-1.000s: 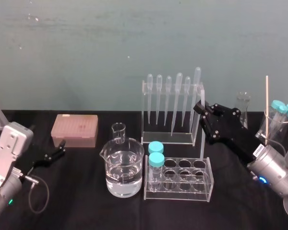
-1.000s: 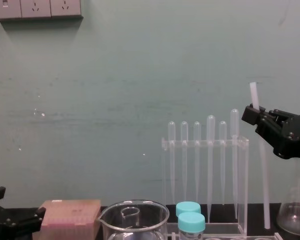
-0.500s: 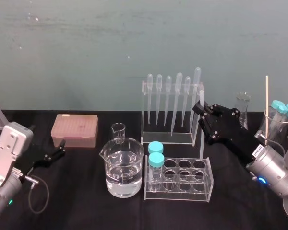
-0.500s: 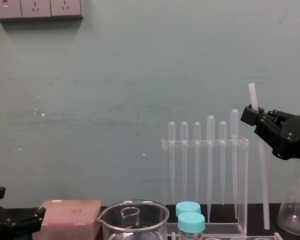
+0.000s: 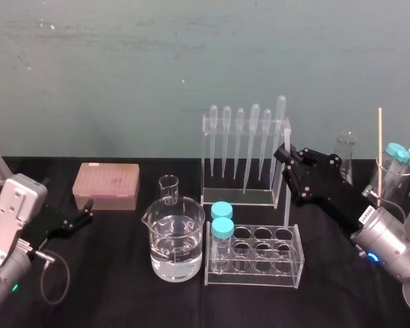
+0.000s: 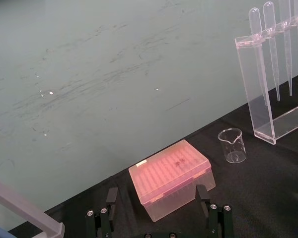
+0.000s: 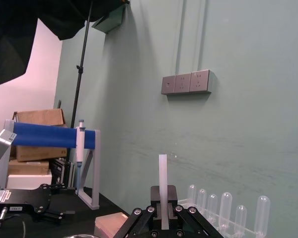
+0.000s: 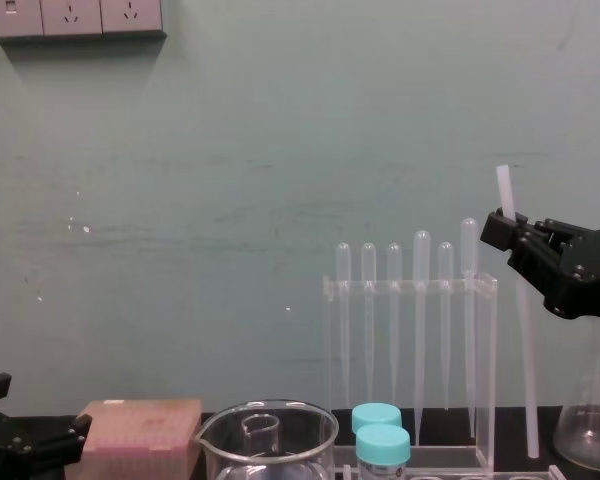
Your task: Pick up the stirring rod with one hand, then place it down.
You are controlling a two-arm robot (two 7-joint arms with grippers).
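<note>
The stirring rod (image 8: 526,350) is held upright, clamped in the right gripper (image 8: 500,228), just beside the pipette rack's (image 5: 208,160) right edge. A flask (image 5: 346,154) stands farther right. Six pipettes (image 5: 254,140) are counted in the rack. Before it are set a tube rack (image 5: 260,275), two capped tubes (image 5: 222,220) and a beaker (image 5: 178,239). The left gripper (image 5: 87,210) rests well left of the rack, its jaws wide.

R gripper (image 5: 285,153) raised, fingers clamped | L gripper (image 5: 80,217) low, fingers apart
</note>
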